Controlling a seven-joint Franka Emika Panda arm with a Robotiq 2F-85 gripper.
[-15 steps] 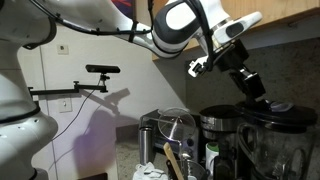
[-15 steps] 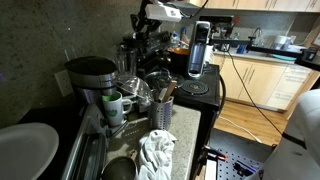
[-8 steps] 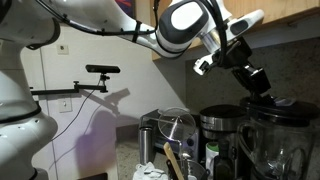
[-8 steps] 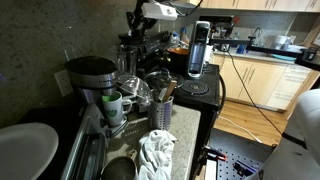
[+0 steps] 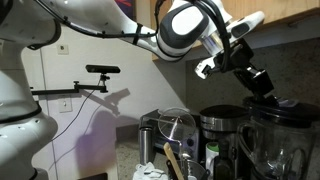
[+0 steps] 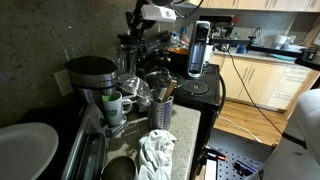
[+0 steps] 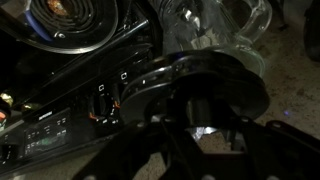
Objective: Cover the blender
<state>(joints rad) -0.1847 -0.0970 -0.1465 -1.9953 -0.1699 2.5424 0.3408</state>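
The blender is a wide clear jug at the right edge of an exterior view. My gripper comes down at a slant just above its rim. It is shut on the knob of a round black lid, which lies at rim level over the jug. In the wrist view the dark lid fills the space under my fingers. Part of the clear jug with its handle shows beyond it. I cannot tell whether the lid rests on the rim.
A narrower appliance with a black round top and a steel pot with a glass lid stand beside the jug. A coffee maker, mugs, a utensil holder and a white cloth crowd the counter. A stove burner is nearby.
My gripper has shifted a little to the right and slightly up with the black lid, moving further over the jug. Nothing else moved.
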